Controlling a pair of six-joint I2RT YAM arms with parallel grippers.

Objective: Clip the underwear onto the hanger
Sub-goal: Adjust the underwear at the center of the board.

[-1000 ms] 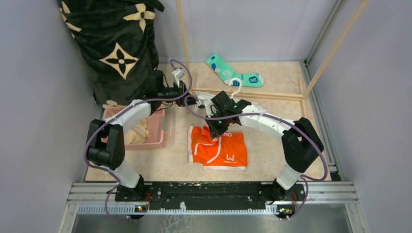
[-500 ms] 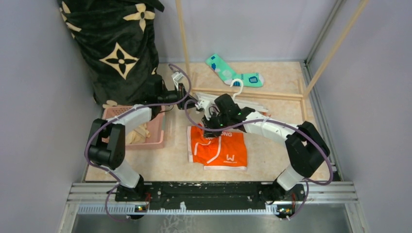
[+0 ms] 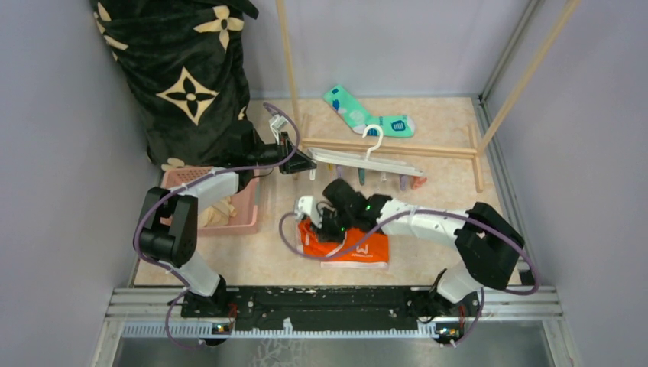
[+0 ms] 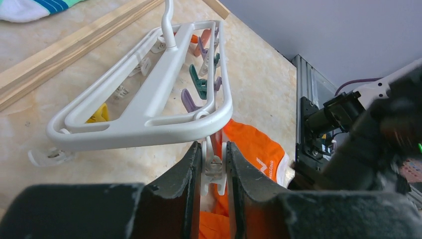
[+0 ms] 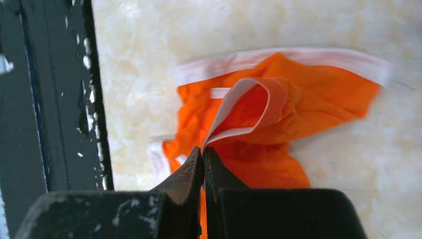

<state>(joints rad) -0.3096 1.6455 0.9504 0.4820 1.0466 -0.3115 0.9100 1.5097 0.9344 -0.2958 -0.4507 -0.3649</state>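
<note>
The desk [image 3: 252, 264] was a beige, marbled board closed in by pale grey-lilac walls [image 3: 46, 153], with a metal rail [image 3: 336, 302] along its near edge. At the far left a black blanket [image 3: 183, 76] with cream flower motifs stood in the corner, and in front of it a pink basket [image 3: 248, 212] held a cream cloth [image 3: 218, 210]. The left pincer [image 4: 214, 149] was clamped on a white clothespin [image 4: 215, 172] dangling from the near corner of the hanger [image 4: 149, 119], which was lifted clear of the desk. Below it lay the underwear [image 5: 298, 99], crumpled on the desk. The right pincer [image 5: 204, 152] was pinched shut on its white piping. Behind stood a wooden rack [image 3: 382, 145], and a teal sock [image 3: 359, 113] lay beyond its base bar. A white "W" [image 3: 362, 249] showed on the orange fabric; the lettering under it was too small to read.
</note>
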